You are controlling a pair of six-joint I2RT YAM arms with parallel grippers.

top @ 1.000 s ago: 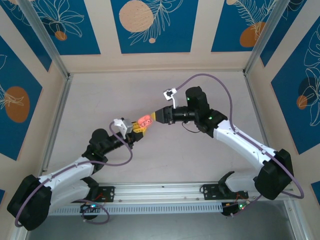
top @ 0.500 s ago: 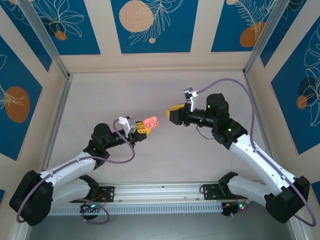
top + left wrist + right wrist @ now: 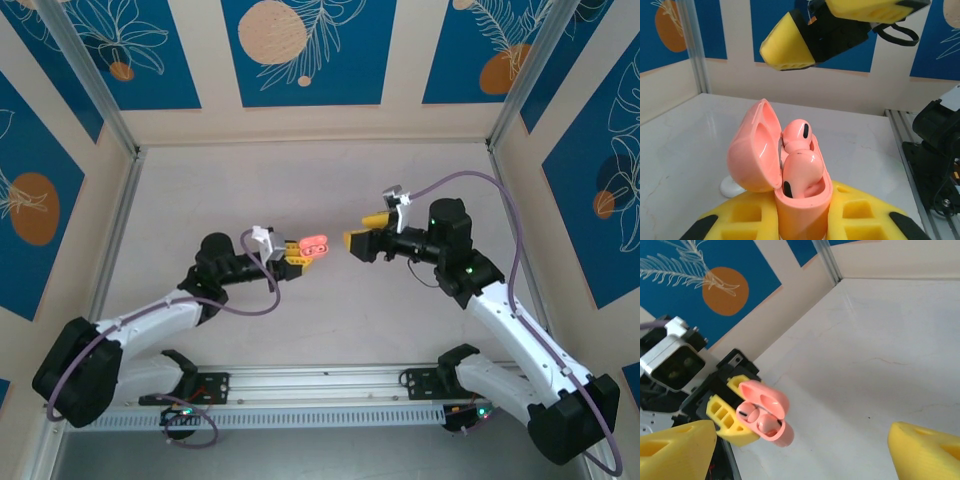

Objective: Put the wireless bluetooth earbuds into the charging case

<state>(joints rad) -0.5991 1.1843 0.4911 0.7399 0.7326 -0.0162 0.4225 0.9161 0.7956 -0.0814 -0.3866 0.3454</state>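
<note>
Evidently the open charging case (image 3: pixel 802 205) is clamped upright by the left fingers (image 3: pixel 740 220) so both earbuds (image 3: pixel 801 167) rest seated; the right fingers (image 3: pixel 675 447) are spread wide, empty.

Coral-pink charging case (image 3: pixel 759 156), pink earbuds (image 3: pixel 801 169), seemingly white disc (image 3: pixel 732 188).

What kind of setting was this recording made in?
Probably a lab robot cell: a pale tabletop boxed in by blue leaf-print wall panels and aluminium posts, with the left arm and right arm bolted to a rail at its near edge.
</note>
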